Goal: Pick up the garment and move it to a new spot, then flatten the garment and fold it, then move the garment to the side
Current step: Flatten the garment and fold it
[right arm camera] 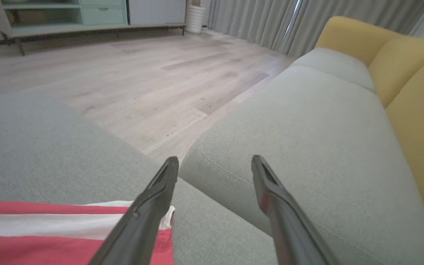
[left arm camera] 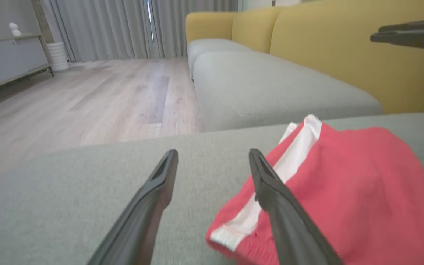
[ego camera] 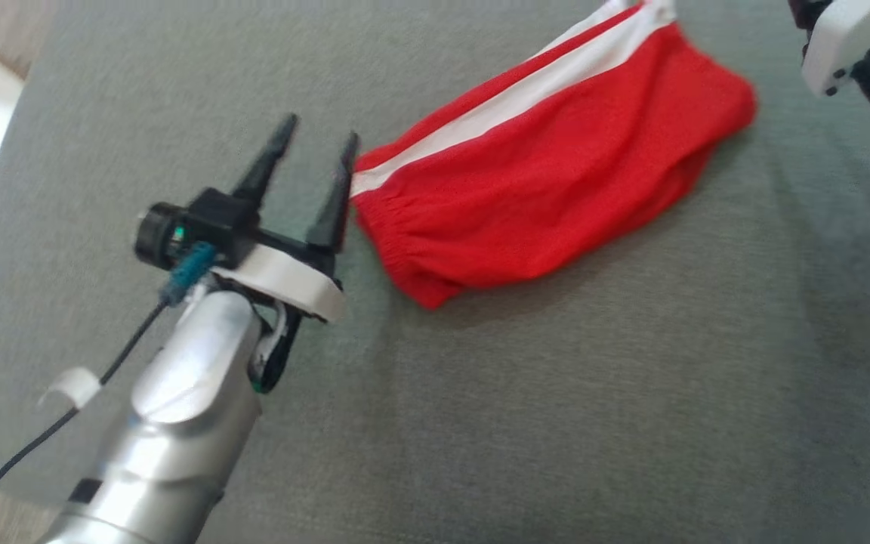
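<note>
garment: red, broad white stripe | cushion: plain grey-green weave | sofa: yellow back, grey seat | floor: pale wood grain | curtains: grey | cabinet: possibly mint, blurred

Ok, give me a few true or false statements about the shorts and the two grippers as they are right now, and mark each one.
1. The red shorts lie on the grey cushion. True.
2. The left gripper is clamped on the shorts. False: its jaws stand open and empty, beside the waistband end.
3. A white stripe runs along the shorts. True.
4. The right gripper holds the shorts. False: it is open and holds nothing.
5. The sofa back is blue. False: it is yellow.
</note>
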Available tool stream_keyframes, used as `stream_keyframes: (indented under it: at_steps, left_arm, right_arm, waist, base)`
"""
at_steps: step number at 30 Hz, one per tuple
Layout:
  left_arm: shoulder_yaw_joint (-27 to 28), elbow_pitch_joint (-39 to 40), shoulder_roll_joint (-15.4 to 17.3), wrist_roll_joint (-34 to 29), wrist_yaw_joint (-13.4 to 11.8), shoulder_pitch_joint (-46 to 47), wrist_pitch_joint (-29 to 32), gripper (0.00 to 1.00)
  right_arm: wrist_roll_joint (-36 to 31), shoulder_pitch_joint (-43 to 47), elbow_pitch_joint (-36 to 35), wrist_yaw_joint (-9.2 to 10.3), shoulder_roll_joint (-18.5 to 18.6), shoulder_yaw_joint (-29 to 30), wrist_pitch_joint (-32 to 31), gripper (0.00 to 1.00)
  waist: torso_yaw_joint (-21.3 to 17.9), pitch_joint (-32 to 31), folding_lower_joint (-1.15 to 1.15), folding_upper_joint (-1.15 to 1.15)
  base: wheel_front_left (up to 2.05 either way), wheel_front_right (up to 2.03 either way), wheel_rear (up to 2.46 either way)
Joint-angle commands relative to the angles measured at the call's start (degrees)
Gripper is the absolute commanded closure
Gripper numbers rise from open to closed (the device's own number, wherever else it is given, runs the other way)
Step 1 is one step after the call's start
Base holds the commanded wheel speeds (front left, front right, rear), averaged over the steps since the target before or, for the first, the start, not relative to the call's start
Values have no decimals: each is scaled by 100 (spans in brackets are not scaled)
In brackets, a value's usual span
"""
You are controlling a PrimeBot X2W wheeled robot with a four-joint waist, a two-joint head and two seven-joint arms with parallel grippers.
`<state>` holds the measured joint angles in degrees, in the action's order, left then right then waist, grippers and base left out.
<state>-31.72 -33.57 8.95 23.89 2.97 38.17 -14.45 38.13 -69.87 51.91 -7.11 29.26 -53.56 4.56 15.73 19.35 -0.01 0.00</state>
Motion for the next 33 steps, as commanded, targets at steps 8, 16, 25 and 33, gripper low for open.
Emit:
stream_keyframes:
  at_steps: [8, 16, 25, 33]
  left_arm:
    - [902, 1131, 332, -49, -299, -397, -54, 0]
    - [1452, 1780, 182, -142, -508, -1098, -54, 0]
    - [1719, 2049, -229, -551, -501, -2209, -54, 0]
    - [1845, 2077, -476, -776, -376, -2677, -54, 0]
  right_arm:
    - [237, 607, -452, -37, -95, 551, 815, 0]
    - [-87, 1650, -729, -37, -624, 1734, 1032, 0]
    - [-1394, 3784, -1781, -37, -1826, 3875, 1042, 0]
    - [-2157, 4751, -2460, -37, -2347, 4474, 810, 0]
  waist:
    - [-653, -624, 1, 0]
    - [-971, -953, 1, 0]
    - [-1169, -1247, 1, 0]
    - [-1116, -1238, 1, 0]
  base:
    - [0, 0, 0]
    - [0, 0, 0]
    - [0, 0, 0]
    - [0, 0, 0]
